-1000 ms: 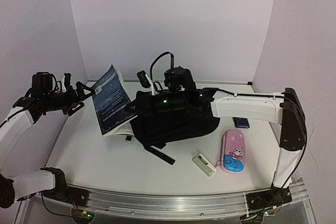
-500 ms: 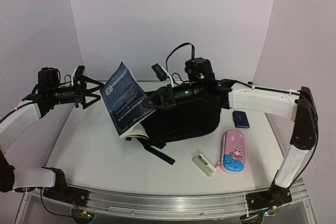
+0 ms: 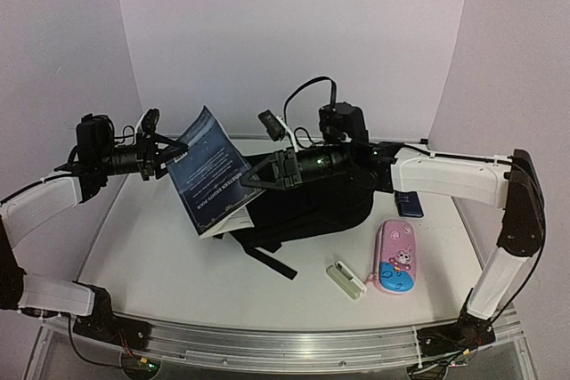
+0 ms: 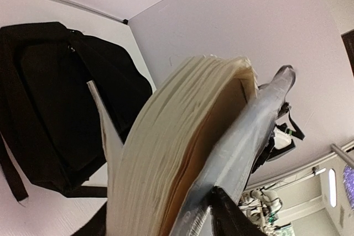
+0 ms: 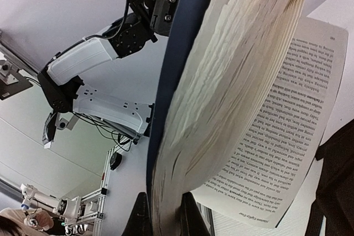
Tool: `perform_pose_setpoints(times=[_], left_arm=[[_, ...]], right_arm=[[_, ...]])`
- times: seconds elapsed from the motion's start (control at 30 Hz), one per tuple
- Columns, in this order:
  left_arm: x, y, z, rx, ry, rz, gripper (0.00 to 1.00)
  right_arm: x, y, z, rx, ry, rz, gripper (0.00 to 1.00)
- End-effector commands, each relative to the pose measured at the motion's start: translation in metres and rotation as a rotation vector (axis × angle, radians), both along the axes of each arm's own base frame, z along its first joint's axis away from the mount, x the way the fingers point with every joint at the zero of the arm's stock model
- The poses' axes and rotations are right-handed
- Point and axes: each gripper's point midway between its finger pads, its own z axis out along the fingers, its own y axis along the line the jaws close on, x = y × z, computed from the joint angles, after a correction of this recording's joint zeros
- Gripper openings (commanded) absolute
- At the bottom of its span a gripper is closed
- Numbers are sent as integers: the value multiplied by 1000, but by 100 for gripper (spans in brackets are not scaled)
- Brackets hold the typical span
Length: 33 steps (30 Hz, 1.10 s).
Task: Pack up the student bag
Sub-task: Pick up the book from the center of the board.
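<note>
Nearest, the pink pencil case (image 3: pixel 396 257) lies unpacked; behind it the student bag (image 3: pixel 312 213) slumps mid-table. Over its left end my right pincer (image 5: pixel 160 216) clenches the book (image 3: pixel 209 171), while my left pincer (image 3: pixel 174 156) straddles the top corner, whether gripping I cannot tell. I judge the book goes in next, needing the bag's mouth held open

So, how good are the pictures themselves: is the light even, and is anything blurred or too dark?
Top external view: soft, even light and sharp, though the student bag is so black that its folds hardly show. Left wrist view: the book is very near, its page edges soft. Right wrist view: the print on its open page is readable; the nearer page edges are blurred.
</note>
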Motion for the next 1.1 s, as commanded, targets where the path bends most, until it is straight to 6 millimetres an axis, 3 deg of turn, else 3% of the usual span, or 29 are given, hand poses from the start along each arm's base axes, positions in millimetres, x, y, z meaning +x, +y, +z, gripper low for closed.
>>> perform_pose_setpoints(times=[0.0,0.07,0.13,0.27,0.33,0.43,0.67,0.8,0.9,1.07], left_arm=[[-10,-3,20,-50,-86,-46,36],[-10,-3,18,-45,-87,-43,19],[-10,-3,17,-35,-93,-43,3],[-10,-9,7,44,-98,-64,0],[-15,-22,2,89,-110,-115,0],[-26,-44,1,110,-129,-214,0],[-66,-103,-1,142,-141,-517,0],[-90,-130,1,133,-153,-669,0],[-106,-143,2,123,-147,-763,0],[-113,-151,13,81,-175,-818,0]], right_arm=[[10,-4,52,158,-137,-69,0],[22,-8,37,127,-113,-125,1],[37,-16,26,101,-95,-191,21],[53,-36,4,9,-129,-293,70],[56,-44,-10,-92,-156,-318,84],[56,-57,-18,-209,-221,-330,95],[37,-67,-12,-310,-300,-206,98],[21,-62,-9,-292,-288,-97,98],[9,-58,-10,-274,-270,-15,98],[-12,-53,-14,-231,-210,108,98]])
